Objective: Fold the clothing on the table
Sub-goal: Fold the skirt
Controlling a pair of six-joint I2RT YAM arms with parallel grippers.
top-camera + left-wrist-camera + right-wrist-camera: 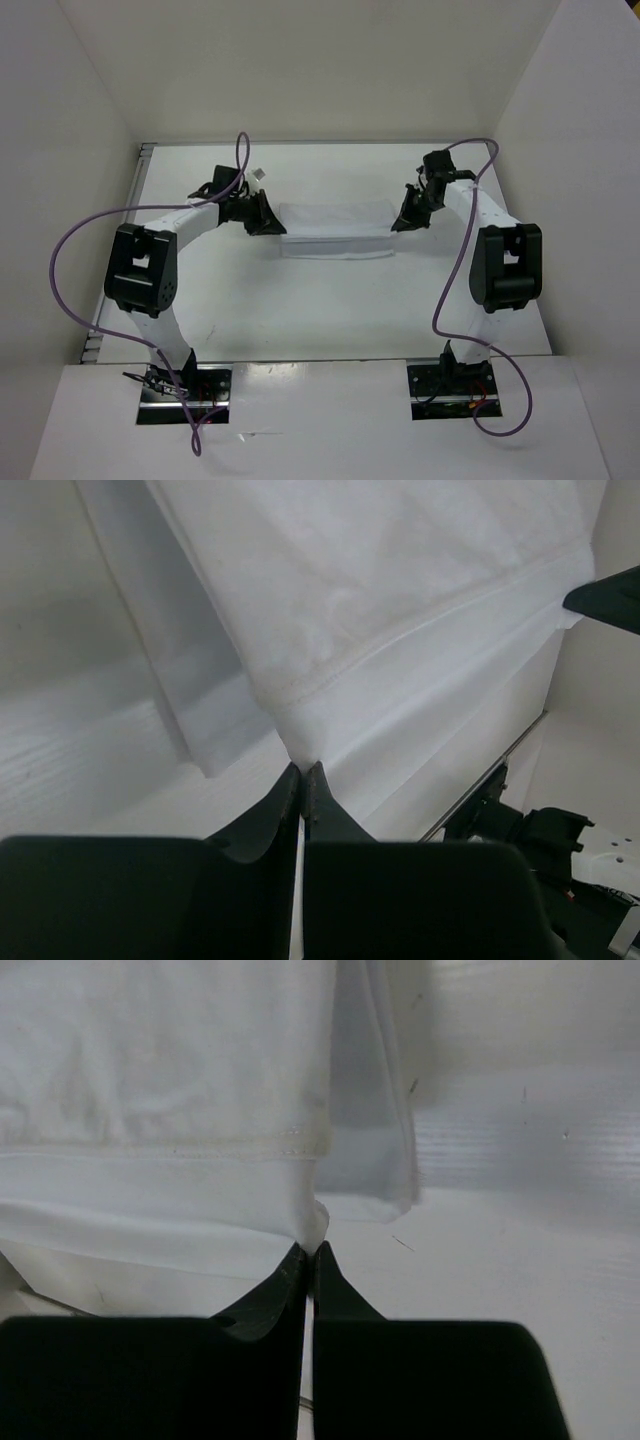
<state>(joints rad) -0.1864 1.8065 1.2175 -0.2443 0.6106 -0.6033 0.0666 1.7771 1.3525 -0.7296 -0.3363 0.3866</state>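
Midway through a fold, the left gripper [269, 222] and right gripper [401, 221] each pinched a hemmed corner of the clothing [335, 226], stretched between them over the far middle of the table [300, 315], and both would seemingly need to carry that edge across evenly.

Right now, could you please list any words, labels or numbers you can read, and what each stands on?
None can be read.
The clothing and the table show plain white, no print.
Any marking on the arm bases is too small to tell.
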